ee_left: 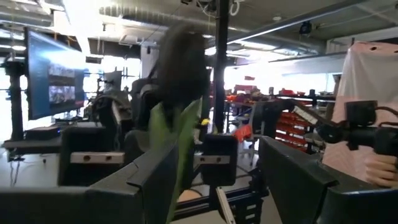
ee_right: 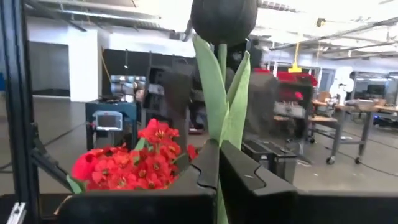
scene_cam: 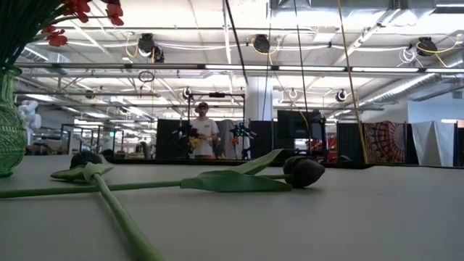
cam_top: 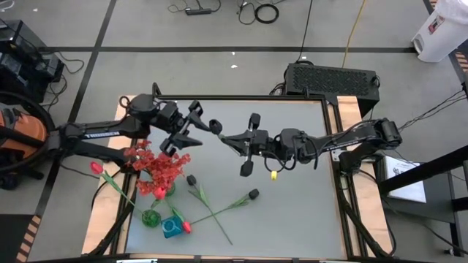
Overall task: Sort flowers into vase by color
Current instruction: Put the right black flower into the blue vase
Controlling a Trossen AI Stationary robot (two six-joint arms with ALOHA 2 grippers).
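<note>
My right gripper [cam_top: 232, 139] [ee_right: 217, 155], above the table's middle, is shut on a black-bud flower [cam_top: 214, 126] [ee_right: 224, 18] with green leaves. My left gripper [cam_top: 191, 131] [ee_left: 214, 168] faces it from the left, open, and the blurred bud [ee_left: 180, 62] stands between its spread fingers; touch does not show. The green vase [cam_top: 151, 217] [scene_cam: 9, 123] holds frilly red blooms [cam_top: 157, 168] [ee_right: 137, 165]. Two more black-bud flowers [cam_top: 191, 180] [cam_top: 253, 194] [scene_cam: 303, 170] lie flat and crossed on the table. A red-pink bud [cam_top: 95, 167] lies near the left edge. My right gripper pinches the flower's stem and leaf bases [ee_right: 222, 134] between its two shut fingers, some way below the bud. The fingers reach level from the table's right side. The flower is lifted clear of the table, and its bud end points past the fingertips toward the left gripper.
A small teal vase [cam_top: 173, 228] with a red bud [cam_top: 187, 226] stands by the green vase near the front edge. A small yellow object [cam_top: 274, 174] sits under the right arm. A person [scene_cam: 203, 134] stands far behind the table. The table's right half [cam_top: 307, 212] is bare.
</note>
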